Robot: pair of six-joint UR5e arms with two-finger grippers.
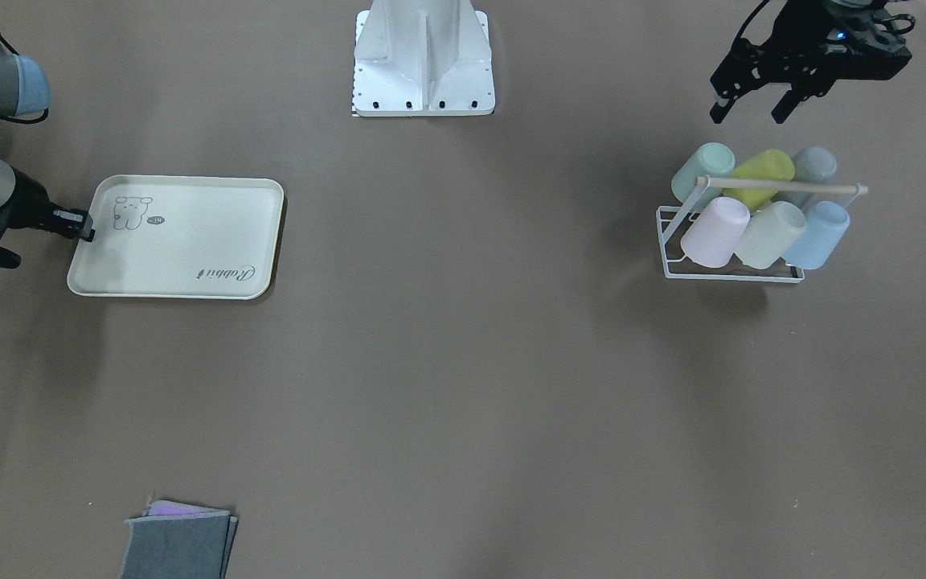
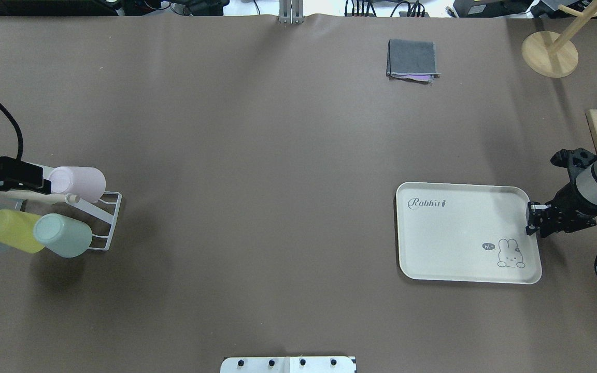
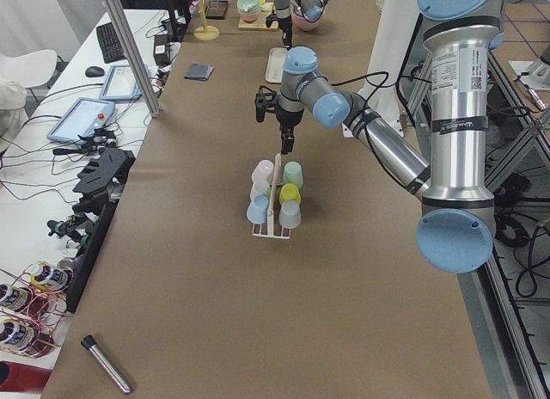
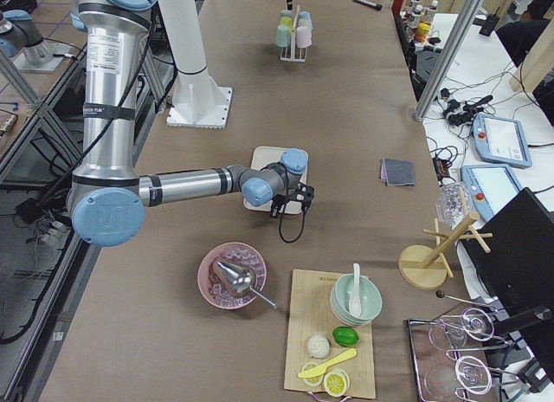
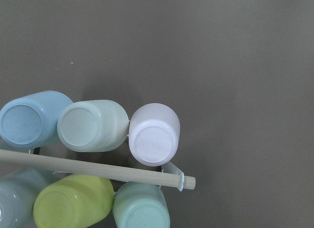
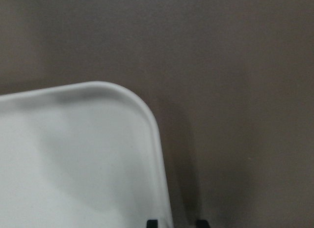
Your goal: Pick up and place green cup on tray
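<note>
The green cup [image 1: 702, 170] lies on its side at one end of a white wire rack [image 1: 676, 269], beside a yellow-green cup [image 1: 762, 174]. It also shows as the green cup [image 2: 62, 235] in the overhead view and the green cup [image 5: 142, 207] in the left wrist view. My left gripper [image 1: 751, 111] hangs open above and behind the rack, holding nothing. The cream tray [image 1: 178, 237] with the "Rabbit" script lies flat on the other side of the table. My right gripper [image 2: 531, 217] sits at its short edge, fingers on either side of the tray's rim [image 6: 159, 154].
The rack also holds pink [image 1: 716, 232], cream [image 1: 770, 233], blue [image 1: 818, 235] and grey-blue [image 1: 813, 167] cups under a wooden bar [image 1: 780, 186]. A folded grey cloth [image 1: 180, 543] lies near the operators' edge. A white post [image 1: 423, 56] stands at the table's edge, between the arms. A wooden stand [image 2: 550, 52] occupies a far corner.
</note>
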